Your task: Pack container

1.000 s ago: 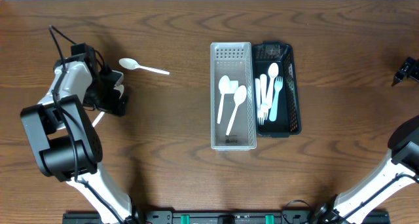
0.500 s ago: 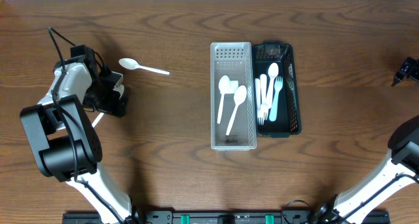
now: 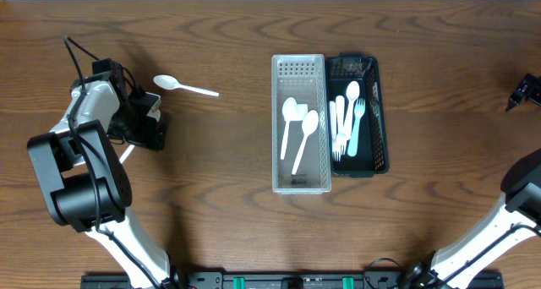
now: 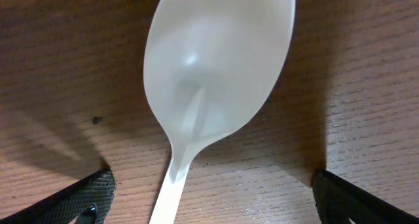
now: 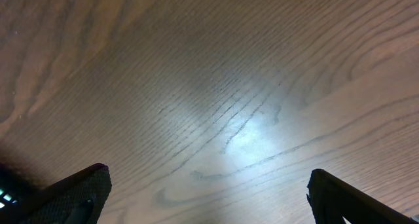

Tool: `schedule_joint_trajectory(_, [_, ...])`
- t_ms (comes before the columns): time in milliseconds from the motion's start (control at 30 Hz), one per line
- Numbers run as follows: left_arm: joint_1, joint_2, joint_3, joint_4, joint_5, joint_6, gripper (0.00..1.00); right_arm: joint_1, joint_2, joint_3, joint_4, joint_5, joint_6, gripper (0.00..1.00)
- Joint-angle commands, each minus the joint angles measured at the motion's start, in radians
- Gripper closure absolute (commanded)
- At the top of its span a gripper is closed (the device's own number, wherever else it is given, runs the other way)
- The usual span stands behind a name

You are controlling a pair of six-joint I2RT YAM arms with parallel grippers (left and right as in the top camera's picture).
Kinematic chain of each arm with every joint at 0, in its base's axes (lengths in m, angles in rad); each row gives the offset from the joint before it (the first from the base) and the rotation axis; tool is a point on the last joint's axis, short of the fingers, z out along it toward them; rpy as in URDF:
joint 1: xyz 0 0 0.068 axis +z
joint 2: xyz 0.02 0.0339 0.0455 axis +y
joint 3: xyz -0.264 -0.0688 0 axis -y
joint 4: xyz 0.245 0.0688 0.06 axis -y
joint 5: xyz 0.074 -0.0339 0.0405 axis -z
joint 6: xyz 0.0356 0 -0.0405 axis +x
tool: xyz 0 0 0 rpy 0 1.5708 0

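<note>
I'm looking down on a brown wooden surface [image 3: 228, 196] that fills every view. My left arm [image 3: 80, 179] runs up the left side from the near edge, and the left claw [image 3: 145, 124] sits low over the wood, well apart from the containers. The right arm [image 3: 516, 204] comes in at the far right edge, with the right claw [image 3: 522, 90] out near that edge. Near the middle stands a light grey tray [image 3: 298, 69], long side touching a dark basket [image 3: 365, 158] on its right. Two white spoons [image 3: 303, 141] lie in the grey tray, bowls toward the far end. The dark basket holds white forks [image 3: 341, 124], and I can't count them exactly from overhead. A loose spoon [image 3: 182, 87] lies on the bare wood just beyond the left claw, its handle pointing toward the tray. On the left wrist camera a second spoon [image 4: 216, 73] lies flat, bowl up, and its handle runs back between the two black fingertips [image 4: 85, 194], which stand wide apart and touch nothing, so that claw is released. The right wrist camera shows only wood grain between spread fingertips [image 5: 72, 191], so the right claw is released too.
</note>
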Motion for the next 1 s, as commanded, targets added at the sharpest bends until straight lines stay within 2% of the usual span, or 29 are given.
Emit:
schedule_joint_trajectory(0, [0.003, 0.056, -0.008, -0.003, 0.040, 0.006, 0.07, -0.004, 0.000, -0.003, 0.000, 0.001, 0.012, 0.01])
schedule_joint_trajectory(300, [0.002, 0.056, -0.008, 0.046, 0.041, -0.005, 0.40, -0.004, 0.000, -0.003, 0.000, 0.001, 0.012, 0.01])
schedule_joint_trajectory(467, [0.002, 0.056, 0.004, 0.049, 0.040, -0.007, 0.72, -0.004, 0.000, -0.003, 0.000, 0.001, 0.013, 0.01])
schedule_joint_trajectory(500, [0.002, 0.056, 0.011, 0.049, 0.040, -0.015, 0.76, -0.004, 0.000, -0.003, 0.000, 0.000, 0.012, 0.01])
schedule_joint_trajectory(700, [0.002, 0.055, 0.043, 0.048, 0.040, -0.063, 0.81, -0.004, 0.000, -0.003, 0.000, 0.001, 0.013, 0.01])
schedule_joint_trajectory(967, [-0.007, -0.028, 0.076, 0.049, 0.041, -0.109, 0.81, -0.004, 0.000, -0.003, 0.000, 0.001, 0.012, 0.01])
